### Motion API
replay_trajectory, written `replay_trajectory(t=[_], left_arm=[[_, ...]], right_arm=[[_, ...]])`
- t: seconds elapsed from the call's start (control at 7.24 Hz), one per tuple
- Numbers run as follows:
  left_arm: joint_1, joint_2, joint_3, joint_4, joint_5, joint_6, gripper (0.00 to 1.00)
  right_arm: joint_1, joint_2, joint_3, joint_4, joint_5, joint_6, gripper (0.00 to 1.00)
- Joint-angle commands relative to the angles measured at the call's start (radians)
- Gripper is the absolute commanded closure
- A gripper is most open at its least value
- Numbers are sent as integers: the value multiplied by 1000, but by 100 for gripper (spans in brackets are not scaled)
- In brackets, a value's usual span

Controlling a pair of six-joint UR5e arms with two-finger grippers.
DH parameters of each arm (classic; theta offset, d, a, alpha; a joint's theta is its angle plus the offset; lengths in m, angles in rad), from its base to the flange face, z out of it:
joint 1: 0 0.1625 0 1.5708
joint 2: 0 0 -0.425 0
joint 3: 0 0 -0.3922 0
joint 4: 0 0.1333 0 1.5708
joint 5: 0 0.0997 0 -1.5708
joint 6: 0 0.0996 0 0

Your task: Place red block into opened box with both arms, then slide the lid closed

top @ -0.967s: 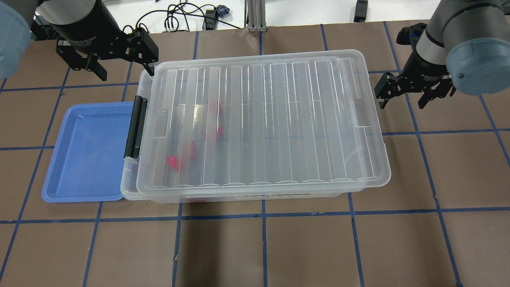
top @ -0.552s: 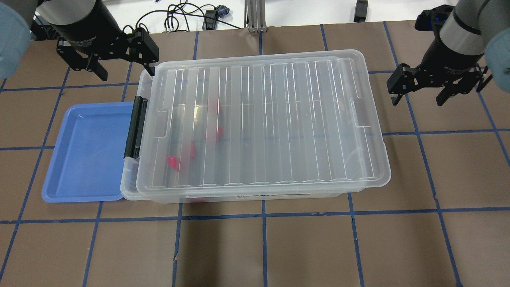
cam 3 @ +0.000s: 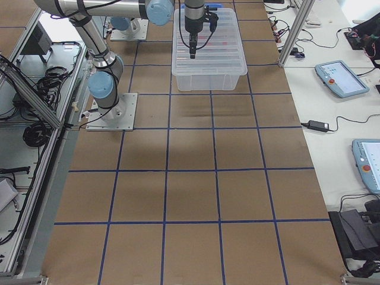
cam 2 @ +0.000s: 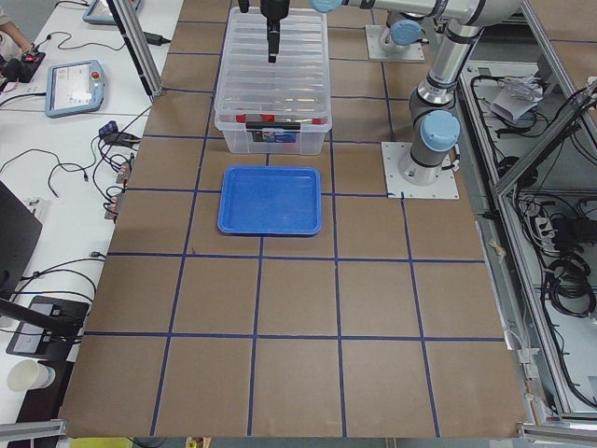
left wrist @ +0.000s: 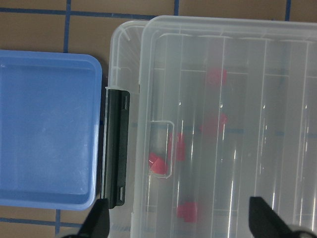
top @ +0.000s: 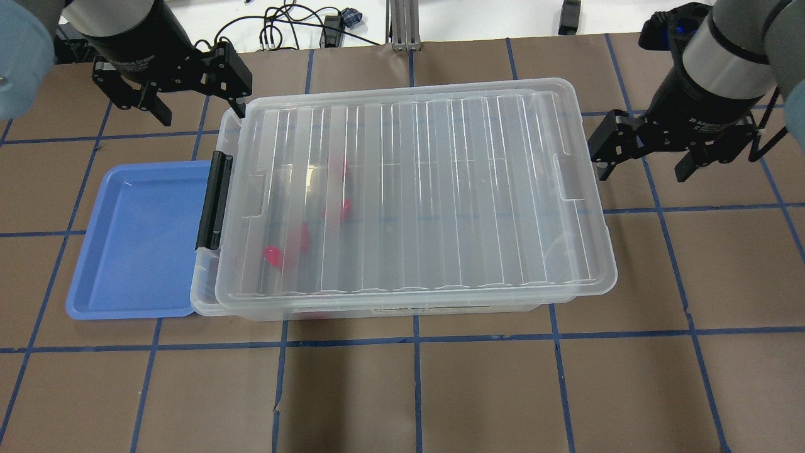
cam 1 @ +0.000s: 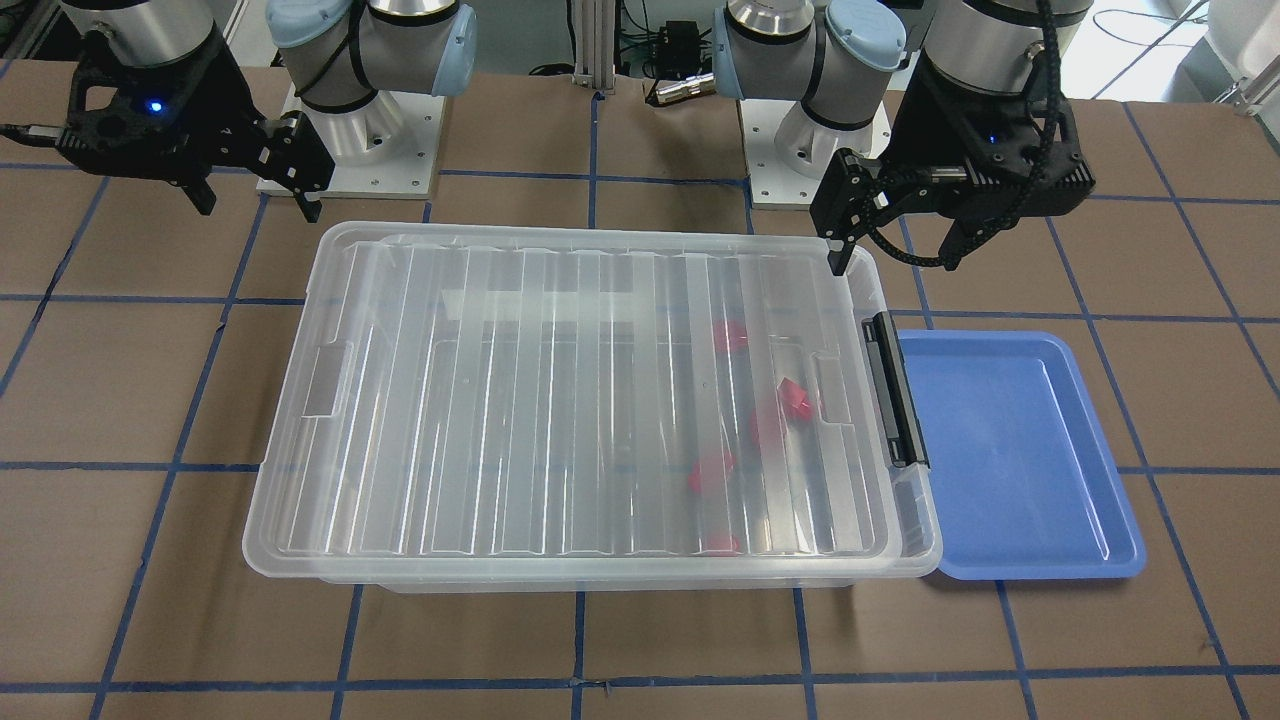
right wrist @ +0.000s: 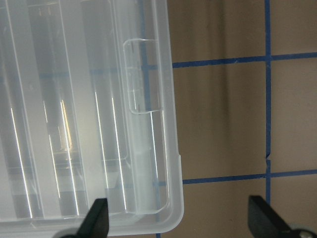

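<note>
Observing left gripper [top: 200,112] and right gripper [top: 643,171], we find both wide open, empty; lid [top: 440,189] rests offset on box [top: 204,303].

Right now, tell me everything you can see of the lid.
The lid is a clear plastic sheet with long parallel ribs and a small rectangular recess near each short end. It lies flat on the box, offset away from the latch end, where a strip of the box's rim shows uncovered. Red blocks show through it.
</note>
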Motion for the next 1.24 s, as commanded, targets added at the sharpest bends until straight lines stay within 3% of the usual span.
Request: replay_trajectory(t=[0.0, 1.1], left_arm=[[0, -8, 6, -7, 0, 10, 0], [-3, -7, 6, -8, -8, 7, 0]], right_arm=[[54, 8, 0, 1, 0, 12, 0], [45, 2, -32, 8, -9, -2, 0]])
